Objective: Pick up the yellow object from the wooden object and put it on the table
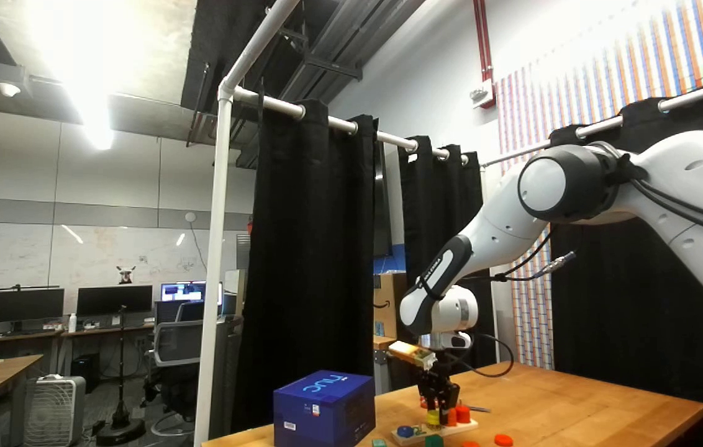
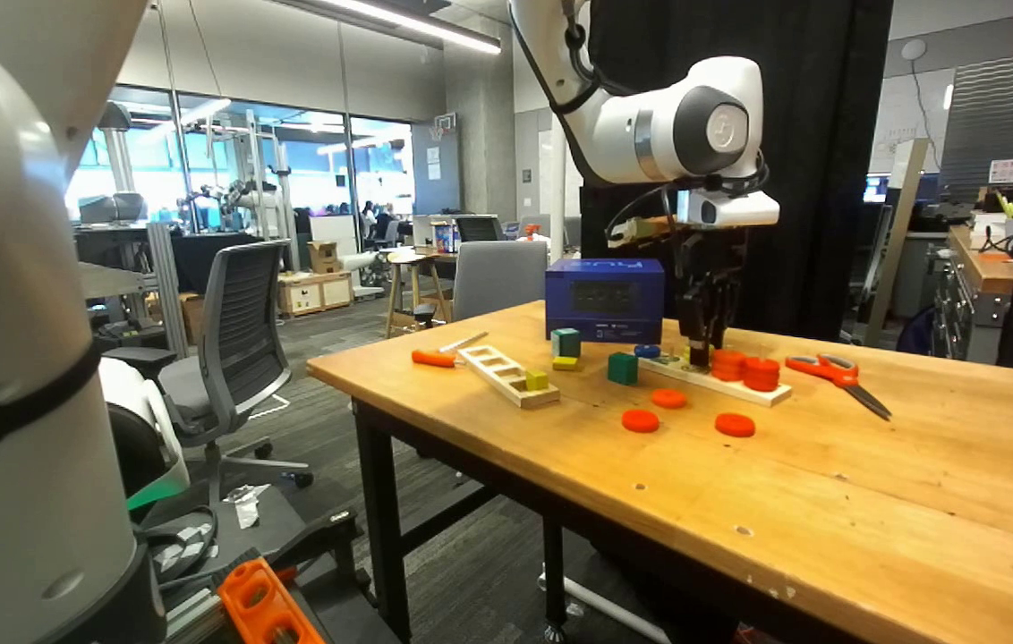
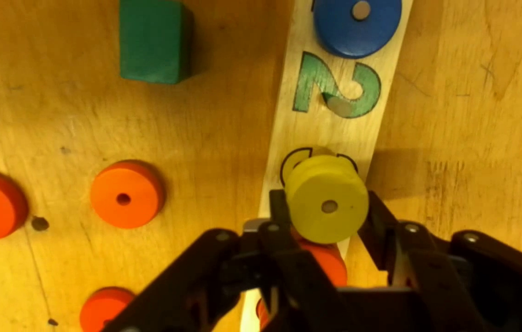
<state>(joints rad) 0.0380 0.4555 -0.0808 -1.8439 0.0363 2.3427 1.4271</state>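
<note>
The yellow object [image 3: 330, 226], a stack of round discs on a peg, sits on the long wooden base [image 3: 284, 133] in the wrist view. It also shows in an exterior view [image 1: 433, 419]. My gripper [image 3: 328, 203] is down at the base with a finger tight against each side of the stack, leaving no visible gap. In an exterior view the gripper [image 2: 709, 353] hides most of the yellow object. The peg tip shows in the disc's hole. The base [image 2: 701, 382] lies on the tan wooden table [image 2: 900, 483].
The base also holds a blue disc [image 3: 358, 32] and stacked orange discs [image 2: 761, 376]. Loose orange discs [image 3: 127, 193] and a green block [image 3: 150, 41] lie beside it. Around are a dark blue box [image 2: 605, 304], scissors [image 2: 838, 371] and a wooden tray [image 2: 506, 380].
</note>
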